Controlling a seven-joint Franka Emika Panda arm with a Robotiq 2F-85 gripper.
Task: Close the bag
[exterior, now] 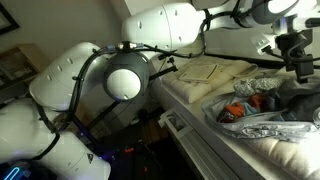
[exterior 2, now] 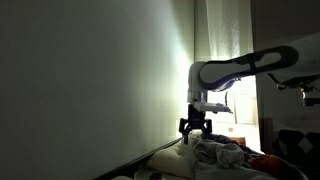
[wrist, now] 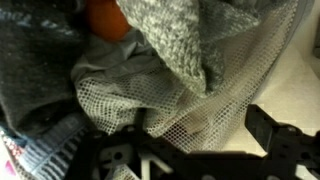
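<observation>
Pale padded bedding spreads across the near right; on it lies the bag, crumpled, orange items showing through; farther left sits a folded cream cloth; the gripper hangs just above the bag, jaws wide, holding nothing.

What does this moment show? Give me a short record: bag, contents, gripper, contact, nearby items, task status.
bag: bag lies slumped and crumpled, top looks loose
contents: orange item and grey knit fabric visible in the wrist view
gripper: gripper open, pointing down just above the bag
contact: nothing between the fingers; touch on the bag cannot be told
nearby: folded cream cloth beside the bag
task status: bag not yet closed
</observation>
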